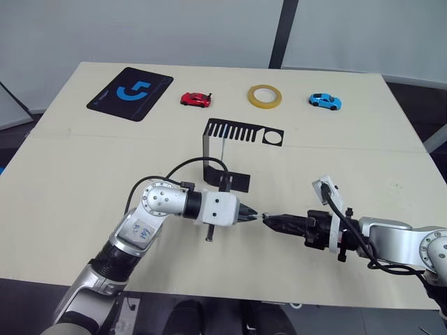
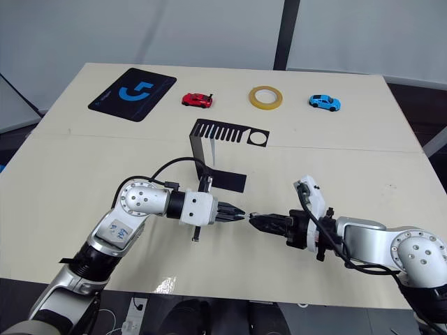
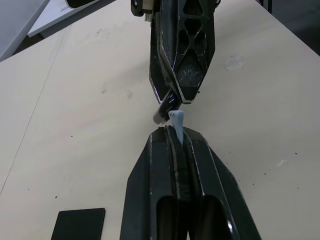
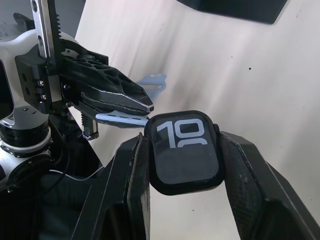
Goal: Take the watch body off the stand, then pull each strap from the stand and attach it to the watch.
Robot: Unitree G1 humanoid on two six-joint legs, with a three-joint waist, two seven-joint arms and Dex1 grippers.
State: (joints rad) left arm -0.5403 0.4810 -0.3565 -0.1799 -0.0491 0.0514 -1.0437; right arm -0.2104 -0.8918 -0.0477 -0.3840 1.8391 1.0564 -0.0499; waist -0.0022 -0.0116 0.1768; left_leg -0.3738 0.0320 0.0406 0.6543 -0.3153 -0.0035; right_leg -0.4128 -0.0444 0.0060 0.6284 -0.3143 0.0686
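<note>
Near the table's front middle my two grippers meet tip to tip. My left gripper (image 1: pixel 249 215) is shut on a pale grey-blue strap (image 3: pixel 177 122), whose end pokes out past the fingertips. My right gripper (image 1: pixel 269 221) is shut on the watch body (image 4: pixel 184 152), a black rounded-square case showing white marks on its face. The strap (image 4: pixel 121 118) reaches the edge of the watch body in the right wrist view. Whether it is joined to the case cannot be told. The black stand (image 1: pixel 242 132) stands upright behind the grippers, a hand's width farther back.
Along the far edge lie a black mat with a blue logo (image 1: pixel 130 92), a red toy car (image 1: pixel 195 100), a yellow tape roll (image 1: pixel 265 96) and a blue toy car (image 1: pixel 325 101). The table's front edge runs beneath the left arm, whose lower part is past it.
</note>
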